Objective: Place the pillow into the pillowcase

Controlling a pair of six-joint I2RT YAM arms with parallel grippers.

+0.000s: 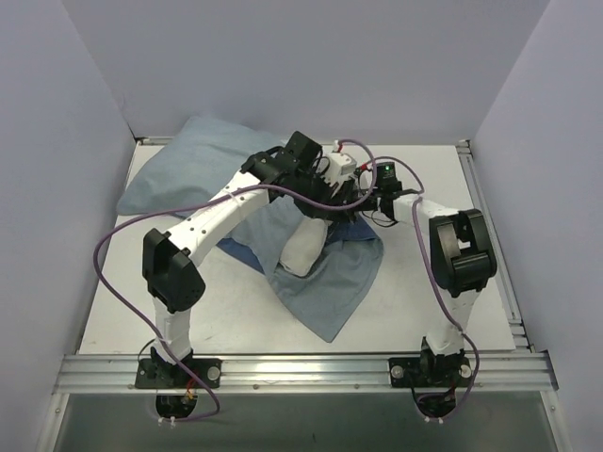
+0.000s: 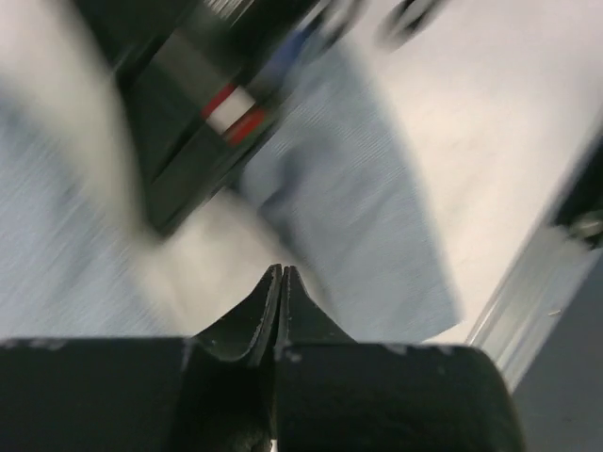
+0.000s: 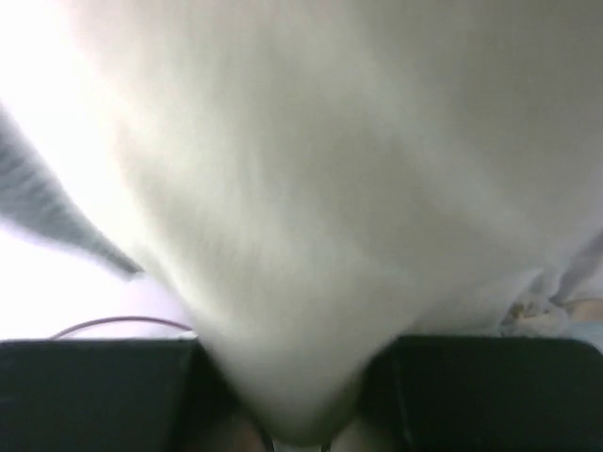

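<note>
Task well short of done, by my reading. The pillow (image 1: 303, 247) shows as a white end at mid-bench, lying on and lapped by loose folds of the pillowcase (image 1: 188, 162). The case sprawls pale side up from the far left corner of the bench (image 1: 236, 315) down toward the near centre, with a strip of its navy side peeping out just left of the pillow. How much of the pillow sits inside the case I cannot tell from above; both wrists hang over that spot and hide any opening. Left arm (image 1: 226, 202): on its wrist view the left jaws are clenched tip to tip with nothing visible between them, above pale cloth and bare bench; the view is smeared. Right arm (image 1: 460, 250): its wrist view is filled with white cloth that narrows down between the right jaws, so I read them as grasping the pillow. Left to do, as I judge it: get 1 hem of the case held open, feed the pillow fully in, then draw the case over the exposed end. With 2 arms crowding 1 small patch, a tangle is my worry.
</note>
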